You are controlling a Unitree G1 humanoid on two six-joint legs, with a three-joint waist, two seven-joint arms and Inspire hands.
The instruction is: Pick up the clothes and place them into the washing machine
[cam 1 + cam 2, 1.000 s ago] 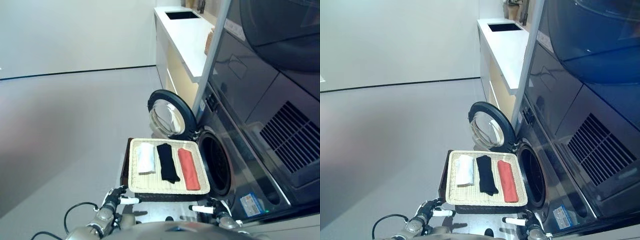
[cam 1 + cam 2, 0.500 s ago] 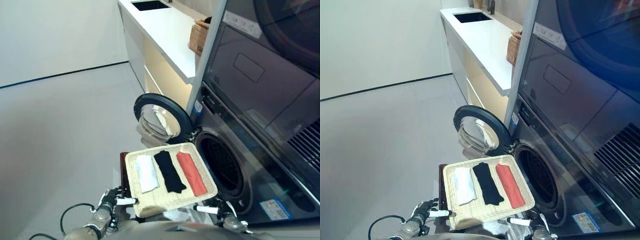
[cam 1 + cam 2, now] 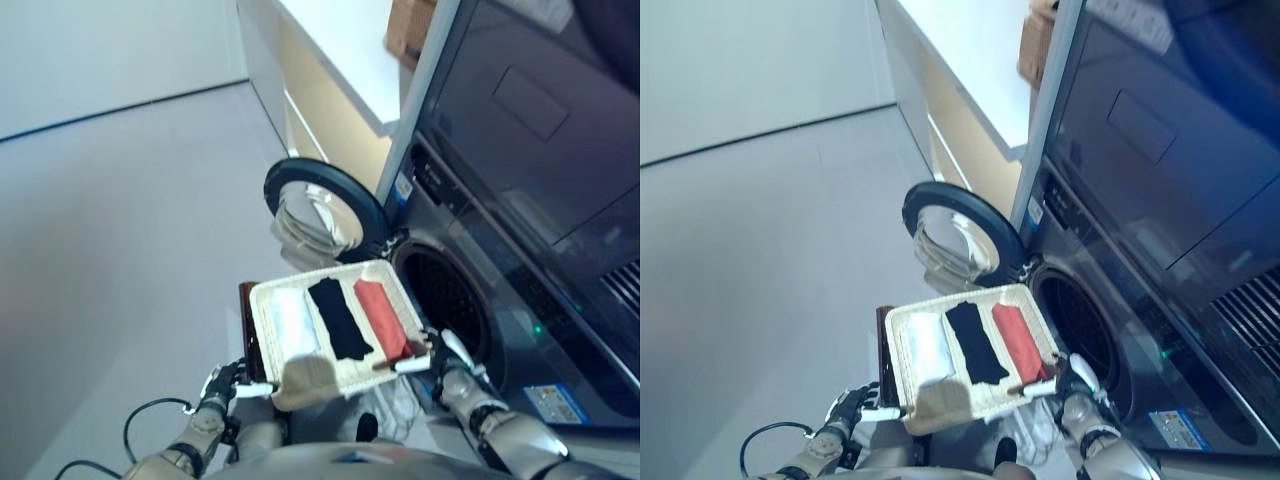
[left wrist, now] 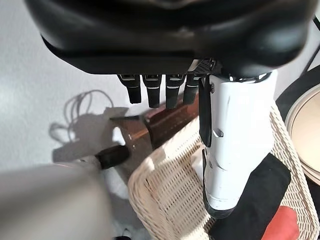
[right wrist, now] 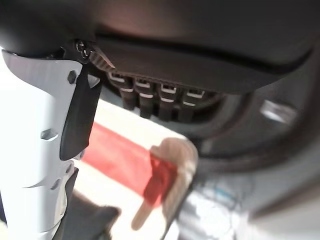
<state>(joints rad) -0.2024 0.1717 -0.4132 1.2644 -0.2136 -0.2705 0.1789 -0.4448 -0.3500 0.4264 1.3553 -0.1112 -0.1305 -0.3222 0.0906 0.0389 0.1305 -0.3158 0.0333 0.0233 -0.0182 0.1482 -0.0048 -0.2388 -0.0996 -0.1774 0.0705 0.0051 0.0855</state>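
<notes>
A pale wicker basket [image 3: 259, 335] stands on a dark brown stool [image 3: 246, 320] in front of the washing machine's open drum [image 3: 446, 303]. Side by side in it lie a white cloth [image 3: 293, 322], a black cloth [image 3: 340, 318] and a red cloth [image 3: 385, 318]. My right hand [image 3: 443, 362] is open at the basket's near right corner, its thumb close over the red cloth's [image 5: 122, 160] near end. My left hand [image 3: 222, 384] hangs open low at the basket's near left corner, touching nothing. The round door [image 3: 318, 206] stands swung open to the left.
A second dark machine [image 3: 540, 110] is stacked above the washer. A white counter [image 3: 345, 50] with a brown wicker box [image 3: 406, 28] runs along the wall behind it. Grey floor [image 3: 120, 230] stretches to the left.
The camera has tilted and shifted. My right hand has moved forward to the basket's near right corner by the red cloth. The cloths lie as before.
</notes>
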